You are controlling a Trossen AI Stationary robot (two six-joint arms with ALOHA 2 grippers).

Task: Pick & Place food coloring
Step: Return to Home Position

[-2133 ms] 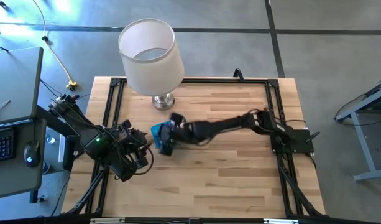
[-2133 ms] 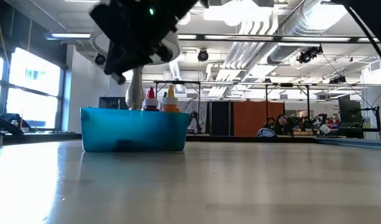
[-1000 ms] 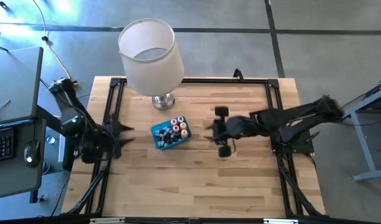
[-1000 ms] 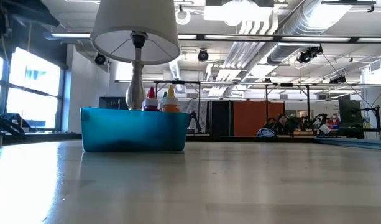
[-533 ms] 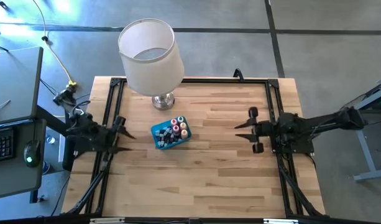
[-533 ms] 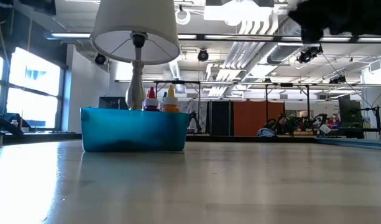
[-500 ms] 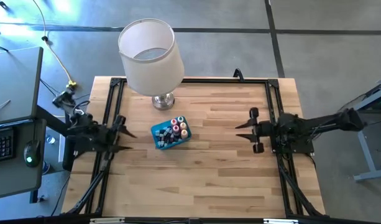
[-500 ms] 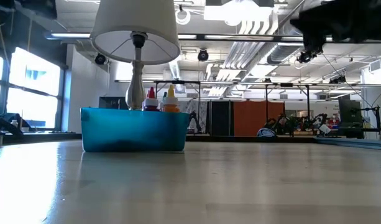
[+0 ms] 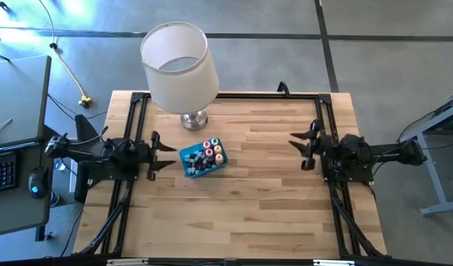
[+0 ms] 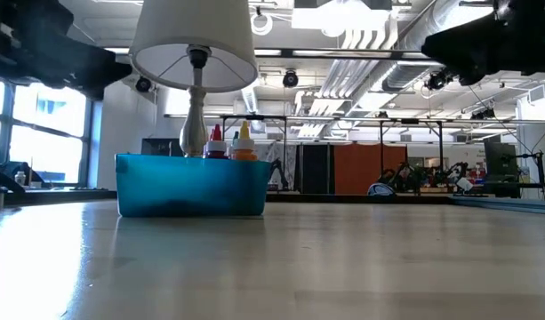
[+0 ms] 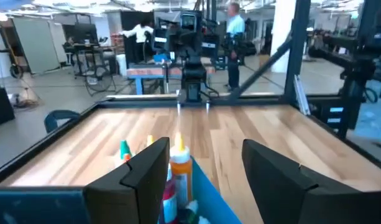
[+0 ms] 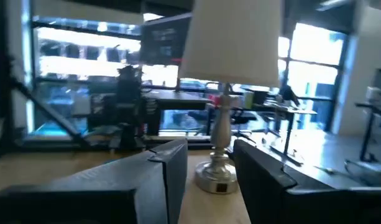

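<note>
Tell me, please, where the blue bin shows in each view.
High view: the blue bin left of table centre, beside the lamp's base.
Low view: bin left of centre, before the lamp.
Left wrist view: bin close in the foreground.
Right wrist view: not in it.
Shared landmark: the lamp, except in left wrist view.

The small dropper bottles of food coloring [image 9: 209,153] stand in the blue rectangular plastic tray [image 9: 186,158] just ahead of the left gripper [image 9: 169,154], the white-shaded table lamp [image 9: 178,63] beside the tray (well ahead of the right gripper [image 9: 300,151]) on the wooden table [image 9: 248,199].
</note>
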